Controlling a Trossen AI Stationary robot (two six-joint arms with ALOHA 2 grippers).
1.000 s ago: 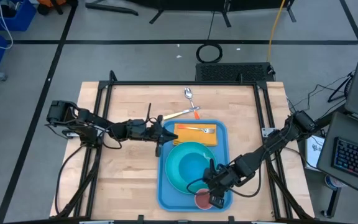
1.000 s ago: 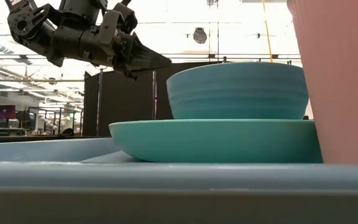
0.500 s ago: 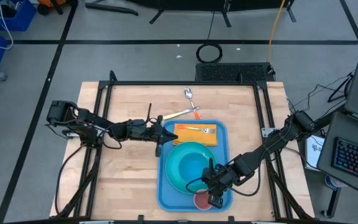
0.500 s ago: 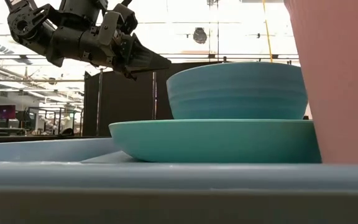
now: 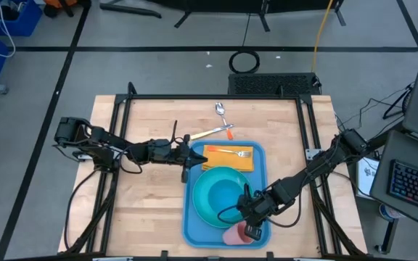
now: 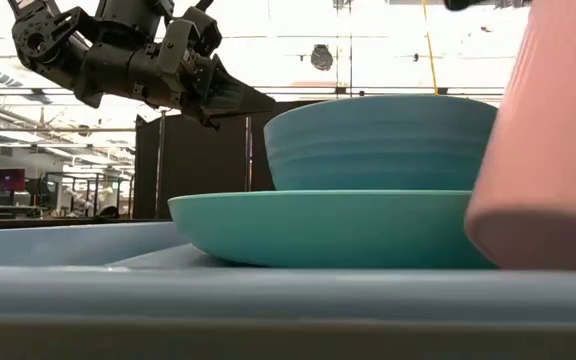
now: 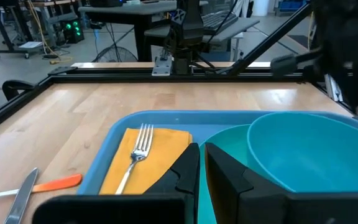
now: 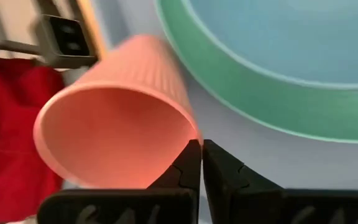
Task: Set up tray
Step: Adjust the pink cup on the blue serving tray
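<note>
The light-blue tray (image 5: 194,217) lies on the wooden table. On it a turquoise plate (image 5: 207,206) carries a blue bowl (image 5: 227,190), and a fork (image 5: 232,151) lies on a yellow napkin (image 5: 223,159). A pink cup (image 5: 232,235) sits tilted at the tray's near right corner, with my right gripper (image 5: 247,232) shut on it. My left gripper (image 5: 187,156) hovers shut over the tray's far left corner, nothing between its fingers (image 7: 185,171). My right gripper pinches the pink cup's rim (image 8: 193,138) between its two fingers, one finger inside the mouth and one outside. The fingers come slanting down from the table's right. The cup (image 6: 543,160) is tilted, base toward the left; the tray rim hides whether the base rests on the tray.
A knife and a spoon with an orange handle (image 5: 216,133) lie on the bare wood beyond the tray's far edge. Black frame rails (image 5: 216,96) run along the table's sides. Bare wood lies left of the tray.
The pink cup has tipped from upright to tilted, its base swinging toward the table's left while its rim stays at my right gripper.
</note>
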